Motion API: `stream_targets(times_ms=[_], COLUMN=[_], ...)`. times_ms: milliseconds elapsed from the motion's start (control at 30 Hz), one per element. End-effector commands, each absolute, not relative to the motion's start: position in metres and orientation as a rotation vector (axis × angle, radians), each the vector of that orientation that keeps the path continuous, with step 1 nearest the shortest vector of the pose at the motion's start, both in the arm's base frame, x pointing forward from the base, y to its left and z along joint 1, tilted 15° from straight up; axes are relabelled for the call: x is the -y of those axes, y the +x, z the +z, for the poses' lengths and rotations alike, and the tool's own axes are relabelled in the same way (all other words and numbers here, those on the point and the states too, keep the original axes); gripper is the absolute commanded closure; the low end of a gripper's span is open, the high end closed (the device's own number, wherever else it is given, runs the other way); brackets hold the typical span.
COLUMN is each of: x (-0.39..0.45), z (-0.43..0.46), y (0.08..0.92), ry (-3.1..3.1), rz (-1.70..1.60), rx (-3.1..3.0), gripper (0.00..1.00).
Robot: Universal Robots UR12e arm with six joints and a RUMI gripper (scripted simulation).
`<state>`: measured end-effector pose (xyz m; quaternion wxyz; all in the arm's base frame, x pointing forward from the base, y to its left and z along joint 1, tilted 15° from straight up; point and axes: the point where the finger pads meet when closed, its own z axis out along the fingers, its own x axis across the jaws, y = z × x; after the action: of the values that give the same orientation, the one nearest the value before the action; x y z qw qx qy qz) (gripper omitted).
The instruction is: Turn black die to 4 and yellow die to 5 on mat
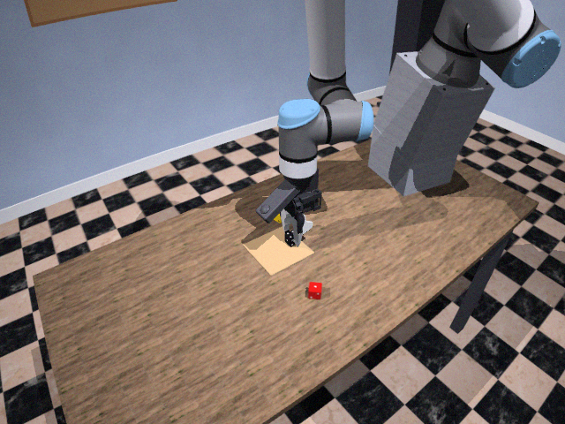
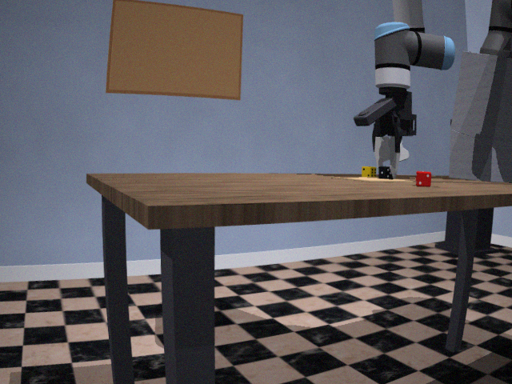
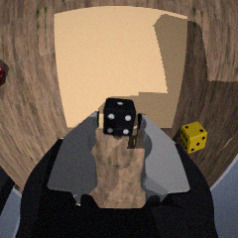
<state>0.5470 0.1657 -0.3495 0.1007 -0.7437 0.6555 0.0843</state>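
Note:
The black die (image 1: 289,238) (image 2: 384,172) (image 3: 119,117) is between the fingertips at the near edge of the mat (image 1: 272,262) (image 3: 109,55) in the wrist view. A face with four white pips faces the wrist camera. Whether it sits flat and fully on the mat cannot be told. My gripper (image 1: 292,240) (image 2: 387,172) (image 3: 118,113) is slightly open around it, with a small gap on each side. The yellow die (image 1: 277,218) (image 2: 368,171) (image 3: 193,137) sits off the mat. The red die (image 1: 314,291) (image 2: 423,178) (image 3: 1,75) shows one pip on top.
The wooden table (image 1: 182,319) (image 2: 248,192) carries everything. The grey robot pedestal (image 1: 415,123) stands at its far right end. The yellow die is close to the right finger's side in the wrist view; the red die is farther off at the left.

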Motion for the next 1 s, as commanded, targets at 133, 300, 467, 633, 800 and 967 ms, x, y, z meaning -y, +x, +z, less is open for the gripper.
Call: stream_targets(times_ms=[133,300,467,633,800,967], x=[-0.166,-0.165,-0.163,-0.160,-0.154,-0.147], z=[-0.349,-0.349,-0.341,-0.330,-0.304,-0.280], y=[0.547,0.547,0.547,0.547,0.547,0.547], ry=[-2.197,-2.197,-2.197,-2.197,-2.197,-2.197], rz=[0.248,0.248,0.248,0.248,0.248,0.248], rx=[-1.937,-1.937,-1.937,-1.937,-1.937,-1.937], gripper=[0.72,0.72,0.72,0.72,0.72,0.72])
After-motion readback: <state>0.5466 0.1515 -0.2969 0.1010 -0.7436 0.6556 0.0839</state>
